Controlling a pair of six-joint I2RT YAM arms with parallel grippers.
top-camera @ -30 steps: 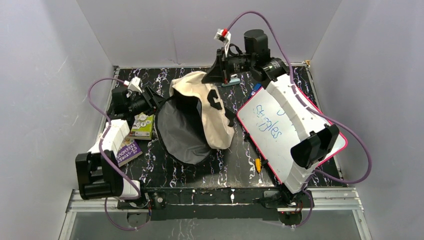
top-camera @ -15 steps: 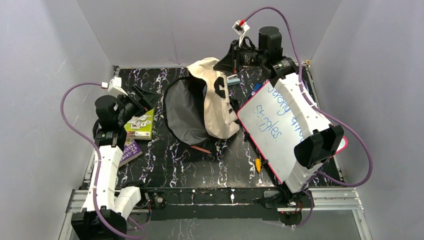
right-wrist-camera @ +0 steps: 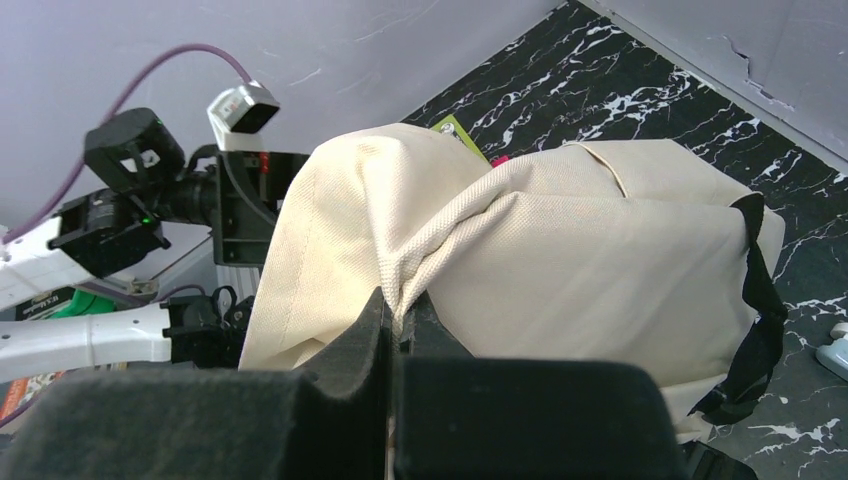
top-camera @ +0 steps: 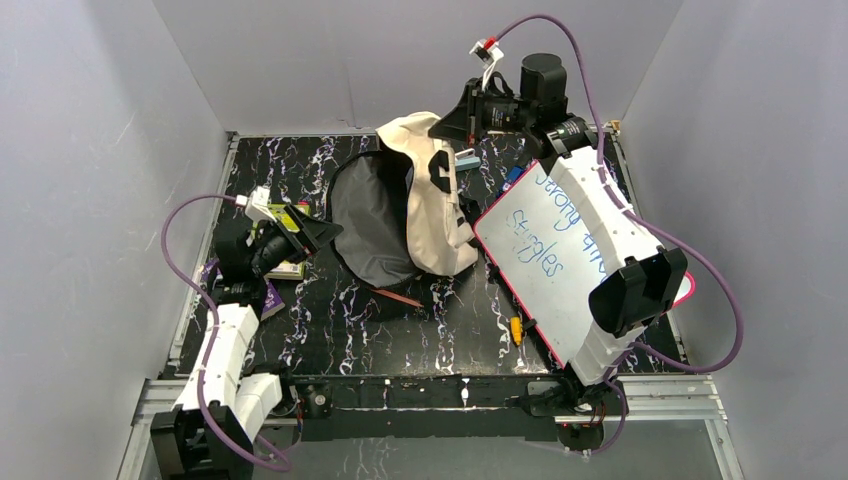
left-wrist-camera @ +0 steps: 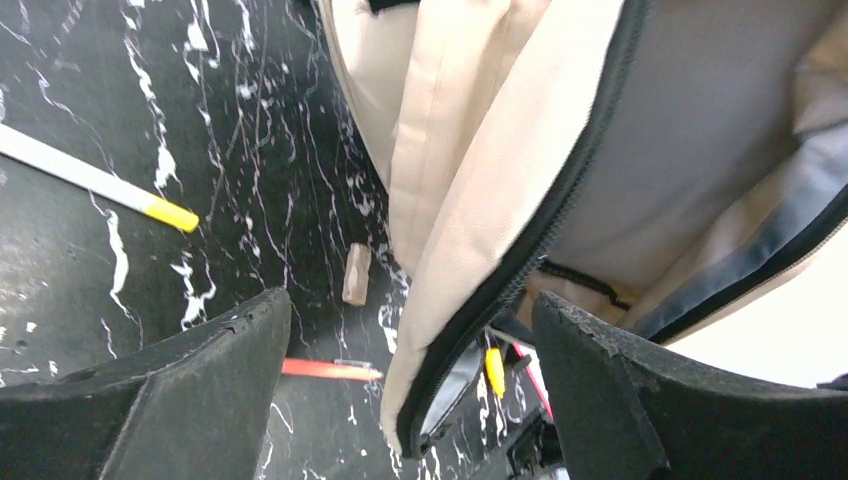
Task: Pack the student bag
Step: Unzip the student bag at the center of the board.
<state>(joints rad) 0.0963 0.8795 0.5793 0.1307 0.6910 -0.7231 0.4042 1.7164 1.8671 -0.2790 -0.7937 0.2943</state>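
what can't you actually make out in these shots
- Top view: whiteboard writing, partly covered by the right arm.
- Top view: books at left, mostly under the left gripper; titles unreadable.
- Top view: teal item behind the bag, too small to identify.
- Left wrist view: bag's inside, cut off by the frame edge; contents unseen.
- Right wrist view: most of the table, blocked by the bag.

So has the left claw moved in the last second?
Yes. The left claw, open, has come off the student bag mouth and back toward the near edge of the table.
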